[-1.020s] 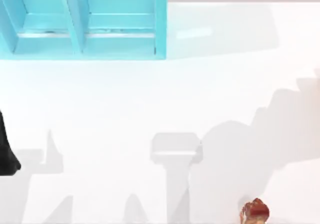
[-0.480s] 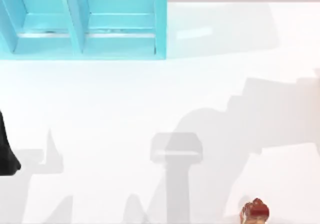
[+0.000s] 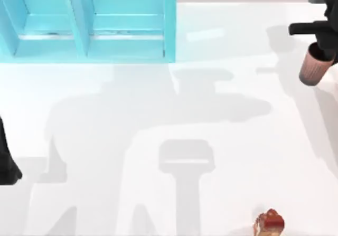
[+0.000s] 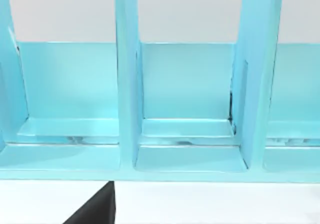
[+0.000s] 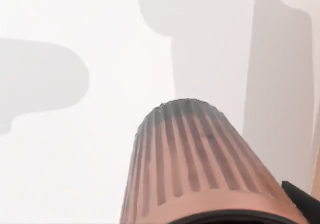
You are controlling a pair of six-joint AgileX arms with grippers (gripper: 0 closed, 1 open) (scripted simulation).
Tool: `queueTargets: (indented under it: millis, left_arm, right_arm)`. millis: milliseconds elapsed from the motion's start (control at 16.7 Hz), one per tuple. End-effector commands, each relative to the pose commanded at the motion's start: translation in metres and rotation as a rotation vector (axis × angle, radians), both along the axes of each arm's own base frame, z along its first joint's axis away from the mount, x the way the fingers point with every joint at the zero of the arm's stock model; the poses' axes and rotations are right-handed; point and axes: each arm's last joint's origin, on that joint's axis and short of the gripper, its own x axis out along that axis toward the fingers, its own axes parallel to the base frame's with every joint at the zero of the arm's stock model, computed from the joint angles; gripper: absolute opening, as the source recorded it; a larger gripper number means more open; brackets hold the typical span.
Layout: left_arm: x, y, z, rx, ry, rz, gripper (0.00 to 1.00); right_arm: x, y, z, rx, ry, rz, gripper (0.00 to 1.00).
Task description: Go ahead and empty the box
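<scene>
Right gripper (image 3: 323,48) at table's (image 3: 158,114) far right, clamped on ribbed cup (image 3: 315,67), cup held above surface | left arm (image 3: 6,157) parked at left edge, pincer state unclear | box (image 3: 90,40) far left | red item (image 3: 270,223) at near edge

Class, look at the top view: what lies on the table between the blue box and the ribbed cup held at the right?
Nothing: between the blue box and the ribbed cup in the right gripper, the top view shows bare white table with shadows.
</scene>
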Motion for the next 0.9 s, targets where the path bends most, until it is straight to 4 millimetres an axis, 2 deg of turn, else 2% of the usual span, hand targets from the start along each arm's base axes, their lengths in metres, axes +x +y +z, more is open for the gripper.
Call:
queueTargets:
  millis: [60, 180, 300, 660, 900]
  left_arm:
    - [0.0, 0.0, 0.0, 0.0, 0.0, 0.0, 1.0]
    - [0.0, 0.0, 0.0, 0.0, 0.0, 0.0, 1.0]
    - [0.0, 0.0, 0.0, 0.0, 0.0, 0.0, 1.0]
    - [0.0, 0.0, 0.0, 0.0, 0.0, 0.0, 1.0]
    - [0.0, 0.0, 0.0, 0.0, 0.0, 0.0, 1.0]
  right_arm:
    - [-0.002, 0.027, -0.006, -0.002, -0.007, -0.002, 0.0]
    - [-0.008, 0.067, -0.02, -0.01, -0.005, -0.006, 0.0]
    - [-0.013, 0.089, -0.03, -0.016, 0.003, -0.009, 0.0]
    - [-0.014, 0.093, -0.036, -0.013, 0.016, -0.014, 0.0]
    - [-0.014, 0.095, -0.056, -0.015, 0.015, -0.012, 0.0]
